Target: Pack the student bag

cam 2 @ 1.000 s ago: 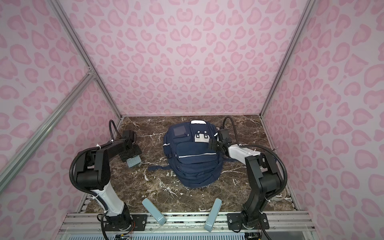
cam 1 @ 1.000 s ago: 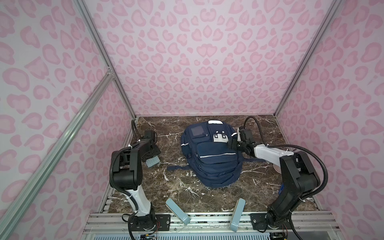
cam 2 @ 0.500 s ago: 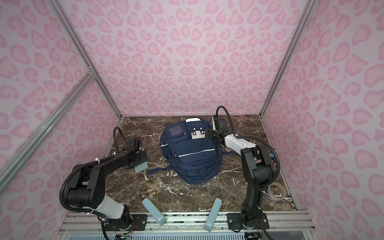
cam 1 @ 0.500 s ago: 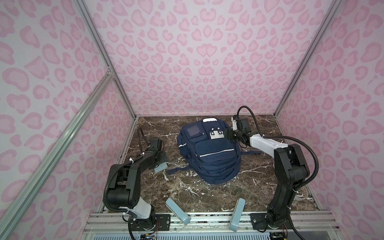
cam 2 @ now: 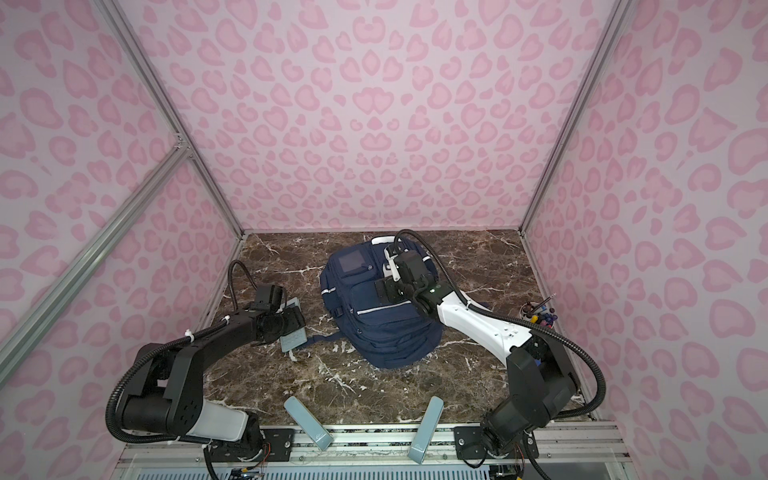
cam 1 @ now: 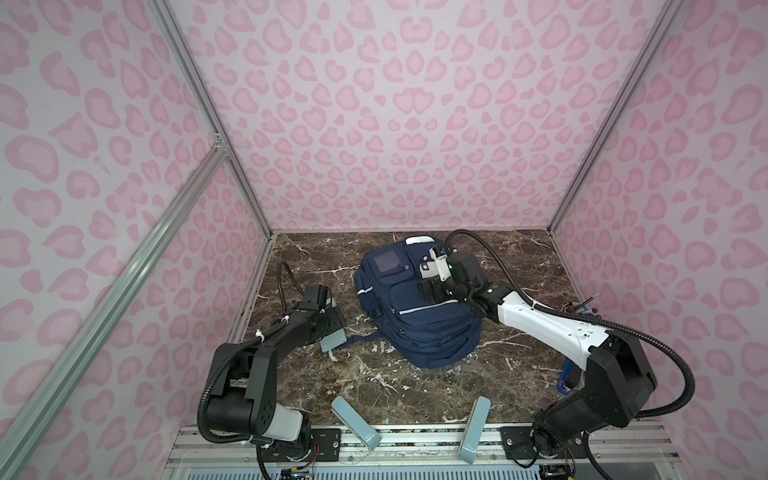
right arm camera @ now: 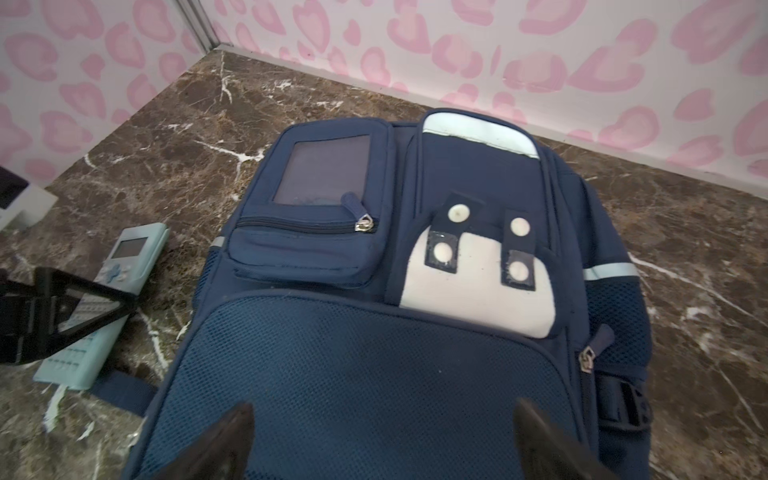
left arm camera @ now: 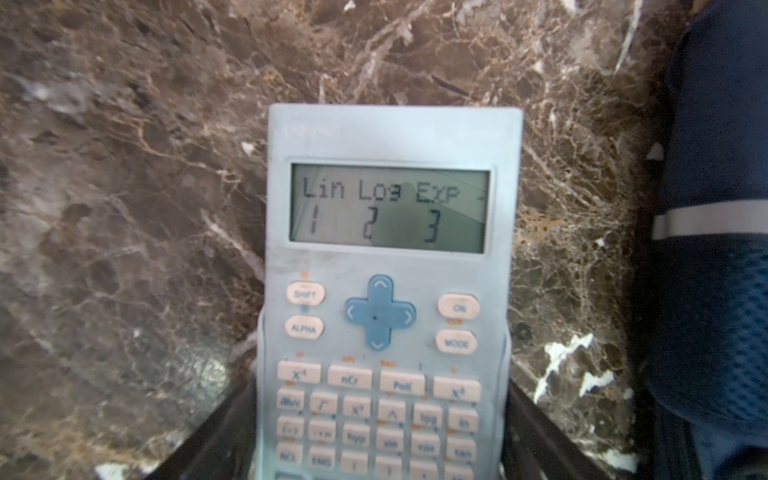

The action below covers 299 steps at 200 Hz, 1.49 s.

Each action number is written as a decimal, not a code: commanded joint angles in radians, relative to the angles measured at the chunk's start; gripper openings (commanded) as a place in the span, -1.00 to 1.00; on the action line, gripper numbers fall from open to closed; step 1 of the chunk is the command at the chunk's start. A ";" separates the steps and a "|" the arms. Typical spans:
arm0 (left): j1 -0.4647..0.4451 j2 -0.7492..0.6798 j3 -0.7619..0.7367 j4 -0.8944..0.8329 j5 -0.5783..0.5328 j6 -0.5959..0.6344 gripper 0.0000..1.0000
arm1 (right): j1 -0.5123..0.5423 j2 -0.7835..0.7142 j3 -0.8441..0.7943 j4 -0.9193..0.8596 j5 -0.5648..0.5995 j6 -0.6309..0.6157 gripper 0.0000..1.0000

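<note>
Surface (cam 1: 519,266) of brown veined marble pattern carries everything; the student bag (cam 1: 415,320) lies on it front-up near the middle, its top toward 12 o'clock, in both top views. Every zip that shows looks closed; the step in hand, as I judge it, is passing the calculator from the left hand to the right. The right hand (right arm camera: 382,436) is on its way over the bag's mesh front pocket (right arm camera: 353,374), fingers (right arm camera: 232,432) spread wide, nothing between them. The left hand (left arm camera: 382,440) is at 9 o'clock of the bag, low over the calculator (left arm camera: 386,249), which lies flat on the surface just beside the bag; its fingers flank the casing and clamp it. To do this well, the right hand should go for the calculator's casing rather than the loose mesh, and pinch it squarely. The calculator is best kept low until the right hand has hold of it.
</note>
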 commanded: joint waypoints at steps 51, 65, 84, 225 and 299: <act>-0.040 -0.004 -0.012 -0.083 0.042 -0.017 0.81 | 0.311 0.008 -0.028 -0.026 0.123 0.129 0.98; -0.042 -0.008 -0.011 -0.081 0.046 -0.017 0.91 | 0.340 0.019 -0.029 0.007 0.119 0.192 0.98; -0.042 -0.017 -0.011 -0.077 0.052 -0.012 0.97 | 0.373 0.049 -0.028 0.062 0.067 0.243 0.97; 0.247 -0.416 -0.050 -0.030 0.219 -0.045 1.00 | 0.553 0.712 0.673 -0.250 0.225 0.418 0.98; 0.291 -0.422 -0.044 -0.028 0.187 -0.049 1.00 | 0.578 0.979 1.020 -0.471 0.287 0.408 0.98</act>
